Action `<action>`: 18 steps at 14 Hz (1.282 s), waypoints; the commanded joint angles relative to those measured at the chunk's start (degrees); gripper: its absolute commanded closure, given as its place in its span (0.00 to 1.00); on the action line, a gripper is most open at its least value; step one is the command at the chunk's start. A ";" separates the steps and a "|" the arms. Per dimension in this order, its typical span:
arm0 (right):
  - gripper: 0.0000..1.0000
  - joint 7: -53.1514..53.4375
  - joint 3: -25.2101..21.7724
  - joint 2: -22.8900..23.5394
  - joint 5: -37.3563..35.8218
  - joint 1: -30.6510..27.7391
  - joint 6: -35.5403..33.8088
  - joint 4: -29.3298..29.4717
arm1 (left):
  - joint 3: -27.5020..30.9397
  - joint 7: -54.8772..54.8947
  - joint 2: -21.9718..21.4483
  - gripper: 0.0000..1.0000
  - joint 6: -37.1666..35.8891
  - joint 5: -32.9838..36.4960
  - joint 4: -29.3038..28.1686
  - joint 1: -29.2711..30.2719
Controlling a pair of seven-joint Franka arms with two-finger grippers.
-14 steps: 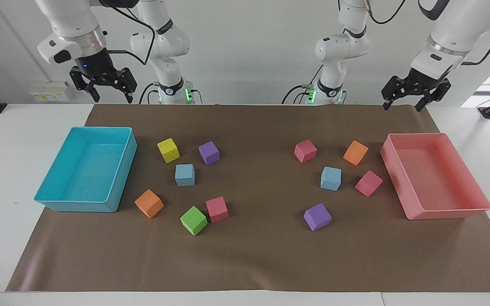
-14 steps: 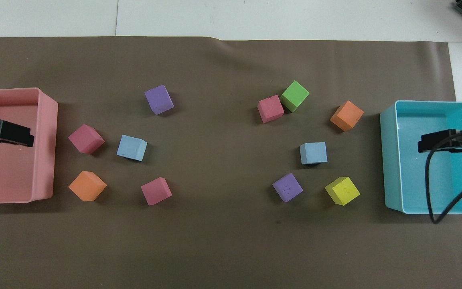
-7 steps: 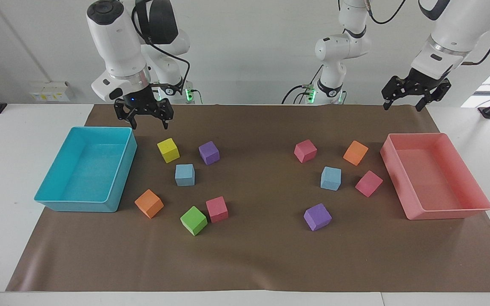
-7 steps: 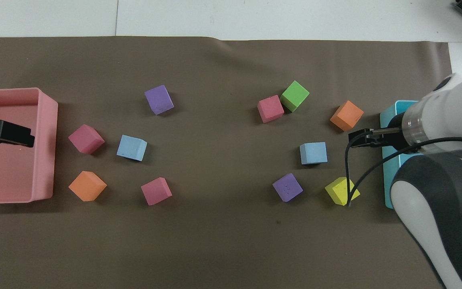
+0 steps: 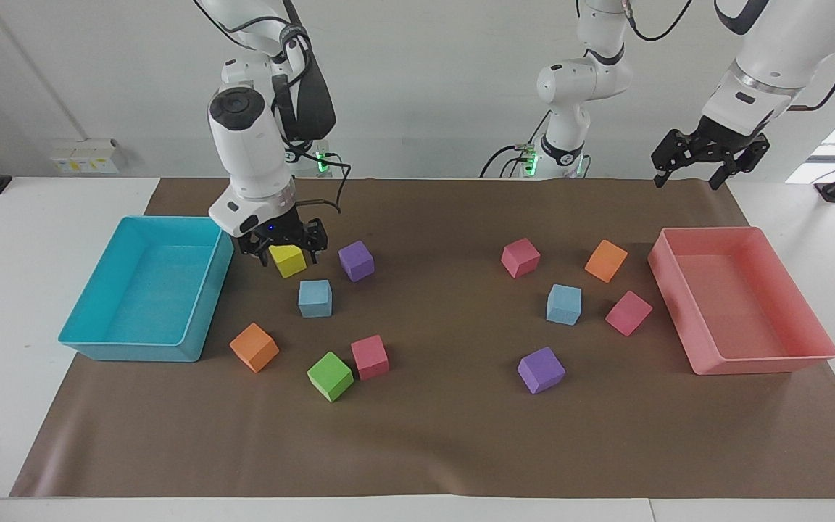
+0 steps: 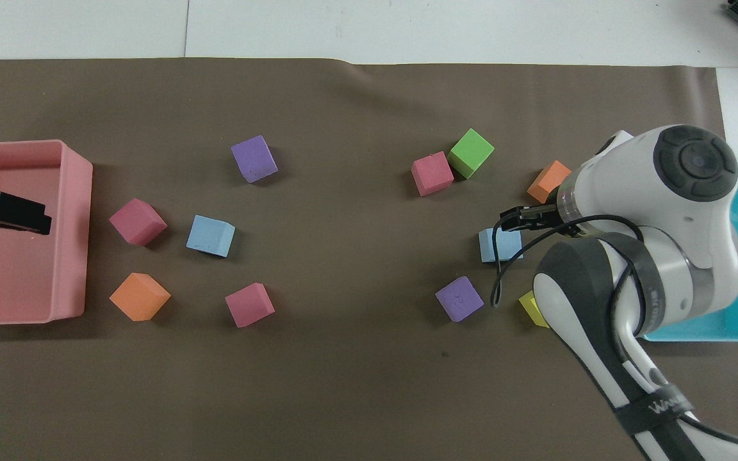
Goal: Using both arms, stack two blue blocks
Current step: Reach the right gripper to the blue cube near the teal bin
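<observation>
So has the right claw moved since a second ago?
Yes. The right claw has swung from above the turquoise tray toward the table's middle and come down, now still well above the table, near one blue block.

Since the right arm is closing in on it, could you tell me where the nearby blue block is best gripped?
Grip the blue block from straight above, across two opposite upright faces. It sits flat and square on the mat, with free space on every side.
</observation>
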 commanded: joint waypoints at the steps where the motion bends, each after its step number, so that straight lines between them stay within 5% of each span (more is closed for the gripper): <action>1: 0.00 0.30 0.00 0.71 1.63 0.87 5.07 -3.86 | -0.18 0.53 -0.81 0.00 -0.77 -0.69 -0.21 0.41; 11: 0.00 -0.32 0.00 4.77 2.51 0.96 19.58 -13.79 | -0.18 0.53 -0.81 0.00 -0.86 -0.69 -0.21 0.50; 18: 0.00 -1.64 0.00 5.82 2.51 0.96 21.44 -15.73 | -0.18 0.53 -0.81 0.00 -0.86 -0.69 -0.21 0.50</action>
